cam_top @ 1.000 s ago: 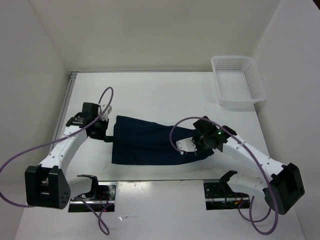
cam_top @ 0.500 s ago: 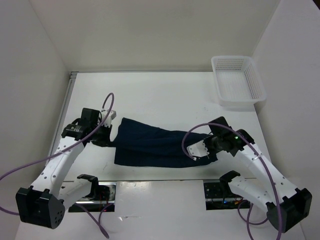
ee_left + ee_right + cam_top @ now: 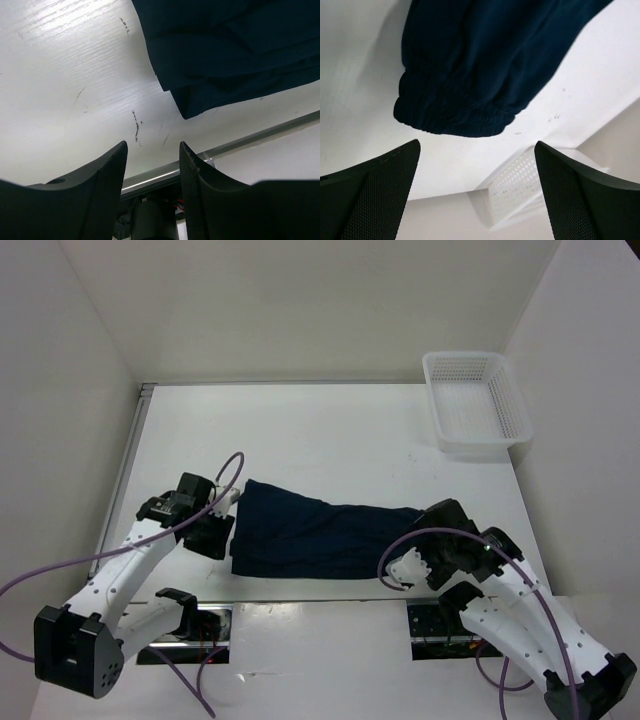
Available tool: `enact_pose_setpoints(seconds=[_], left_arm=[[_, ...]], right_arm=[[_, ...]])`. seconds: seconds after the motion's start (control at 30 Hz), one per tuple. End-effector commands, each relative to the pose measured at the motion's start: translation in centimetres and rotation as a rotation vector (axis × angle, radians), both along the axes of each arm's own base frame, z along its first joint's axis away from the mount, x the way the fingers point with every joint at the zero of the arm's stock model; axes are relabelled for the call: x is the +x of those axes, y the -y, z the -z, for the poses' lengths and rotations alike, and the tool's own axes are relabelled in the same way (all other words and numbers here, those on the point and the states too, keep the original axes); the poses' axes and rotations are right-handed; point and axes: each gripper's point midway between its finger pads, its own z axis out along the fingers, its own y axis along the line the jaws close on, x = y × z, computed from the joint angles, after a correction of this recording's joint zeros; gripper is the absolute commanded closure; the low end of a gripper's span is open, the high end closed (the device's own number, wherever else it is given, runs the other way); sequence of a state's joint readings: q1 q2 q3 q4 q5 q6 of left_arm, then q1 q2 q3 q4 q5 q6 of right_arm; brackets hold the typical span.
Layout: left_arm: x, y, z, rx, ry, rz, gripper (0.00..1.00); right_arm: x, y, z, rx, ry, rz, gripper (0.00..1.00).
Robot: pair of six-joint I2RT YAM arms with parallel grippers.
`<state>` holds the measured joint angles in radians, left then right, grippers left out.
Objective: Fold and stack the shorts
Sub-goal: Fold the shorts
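Note:
The dark navy shorts (image 3: 320, 530) lie folded in a long band across the near middle of the white table (image 3: 320, 440). My left gripper (image 3: 224, 533) sits just off their left end, open and holding nothing; in the left wrist view a folded corner of the shorts (image 3: 235, 50) lies beyond the left gripper (image 3: 152, 150). My right gripper (image 3: 420, 558) is just off their right end, wide open and holding nothing. The right wrist view shows the gathered waistband (image 3: 452, 117) lying apart from the right gripper (image 3: 477, 152).
A white mesh basket (image 3: 476, 400) stands at the far right corner of the table, and the basket (image 3: 522, 187) also shows in the right wrist view. A metal rail (image 3: 250, 140) runs along the table's near edge. White walls enclose three sides.
Both grippers have opened and let go of the shorts, which now lie flat. Both arms have drawn back towards the near edge, the shorts having shifted nearer too.

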<state>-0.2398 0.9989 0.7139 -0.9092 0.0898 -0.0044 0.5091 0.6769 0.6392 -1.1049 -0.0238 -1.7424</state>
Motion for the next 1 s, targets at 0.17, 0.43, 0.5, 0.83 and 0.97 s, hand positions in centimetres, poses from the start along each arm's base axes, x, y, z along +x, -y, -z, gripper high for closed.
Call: enact_pose_setpoints(seconds=[0.17, 0.43, 0.5, 0.83, 0.97], left_arm=[[9.3, 1.0, -2.9, -0.064, 0.232, -0.045, 0.44], [20.1, 3.3, -0.8, -0.086, 0.269, -0.039, 0.34], [21.4, 3.6, -0.1, -0.083, 0.252, -0.039, 0.33], [19.2, 5.6, 4.9, -0.093, 0.112, 0.021, 0.27], [18.8, 5.5, 6.4, -0.088, 0.086, 0.02, 0.31]], right_arm=[[4.3, -6.6, -10.2, 0.503, 0.189, 0.133, 0.0], [11.1, -7.9, -1.4, 0.522, -0.368, 0.796, 0.07], [11.7, -7.6, 1.8, 0.493, -0.498, 0.905, 0.08], [9.9, -2.7, 6.5, 0.34, -0.508, 0.962, 0.06], [9.6, -1.8, 8.7, 0.317, -0.464, 0.988, 0.11]])
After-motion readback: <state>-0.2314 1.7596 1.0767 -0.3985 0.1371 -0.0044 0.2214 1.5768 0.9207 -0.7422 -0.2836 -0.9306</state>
